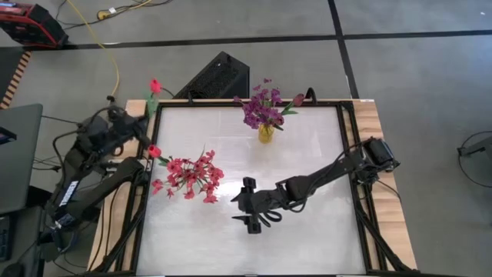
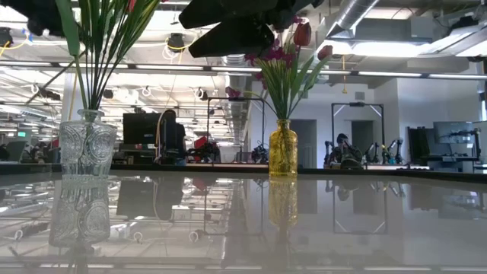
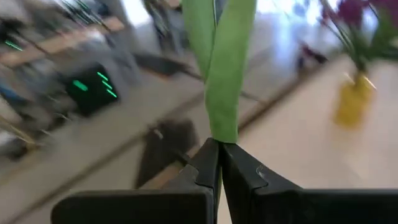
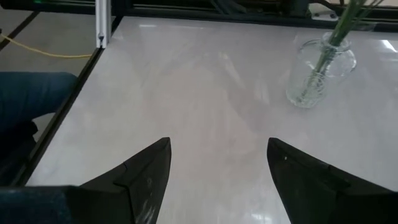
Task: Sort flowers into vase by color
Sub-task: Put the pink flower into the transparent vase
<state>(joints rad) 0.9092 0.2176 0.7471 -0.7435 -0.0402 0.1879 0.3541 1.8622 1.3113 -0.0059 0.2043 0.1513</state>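
You have two vases on the table (image 1: 307,231). The yellow vase (image 2: 282,149) near the far edge holds purple flowers (image 1: 261,106) plus dark maroon tulips (image 2: 303,33). The clear glass vase (image 2: 87,147) on the left side holds the pink-red flowers (image 1: 190,176) on green stems. No readable writing shows on either vase. Your left gripper (image 3: 219,163) is clamped tight on a green leaf of a red tulip (image 1: 154,85), held at the table's far left corner. Your right gripper (image 4: 217,163) hangs over mid-table, fingers apart, holding nothing.
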